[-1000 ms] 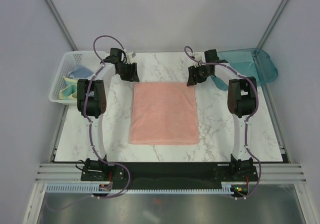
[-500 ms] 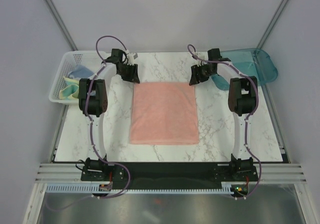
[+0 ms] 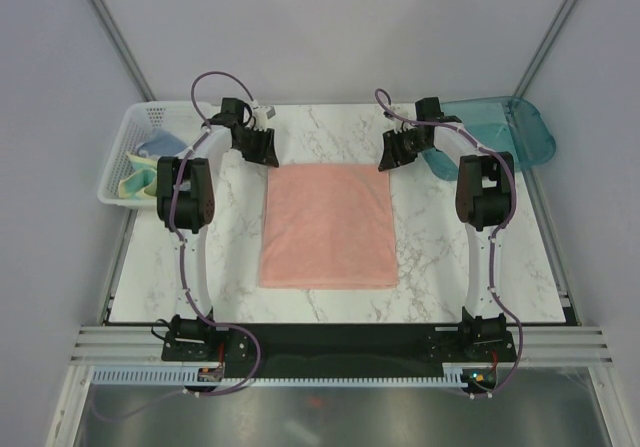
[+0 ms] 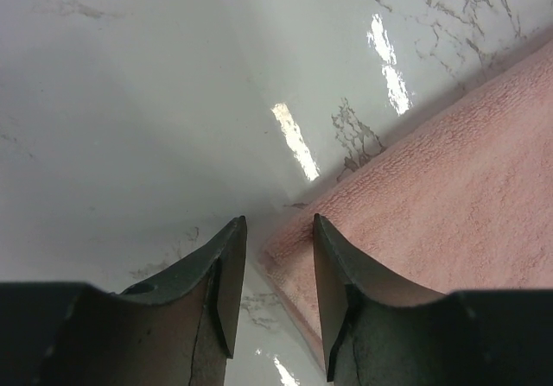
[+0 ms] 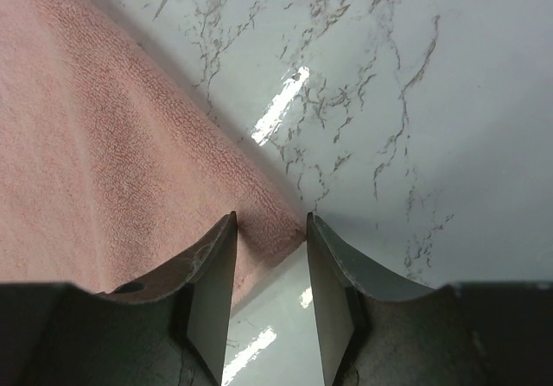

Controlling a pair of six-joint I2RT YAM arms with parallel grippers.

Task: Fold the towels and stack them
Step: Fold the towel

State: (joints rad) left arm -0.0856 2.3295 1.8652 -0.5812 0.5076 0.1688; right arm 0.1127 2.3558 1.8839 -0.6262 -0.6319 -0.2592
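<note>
The salmon-pink towel (image 3: 328, 225) lies flat and square on the marble table (image 3: 440, 257). My left gripper (image 3: 262, 152) is down at its far left corner. In the left wrist view the jaws (image 4: 278, 230) stand open, with the corner of the towel (image 4: 449, 170) between the fingertips. My right gripper (image 3: 392, 154) is at the far right corner, also open (image 5: 270, 226), straddling that corner of the towel (image 5: 104, 144). A grey-blue towel (image 3: 160, 147) and a pale-yellow towel (image 3: 132, 182) lie in the white basket.
A white basket (image 3: 135, 122) stands at the table's far left edge. A translucent teal tray (image 3: 525, 132) sits at the far right. Grey walls close in on both sides and at the back.
Both grippers have settled a little closer onto the pink towel's far corners, and their jaws have narrowed. The towel has not moved.
</note>
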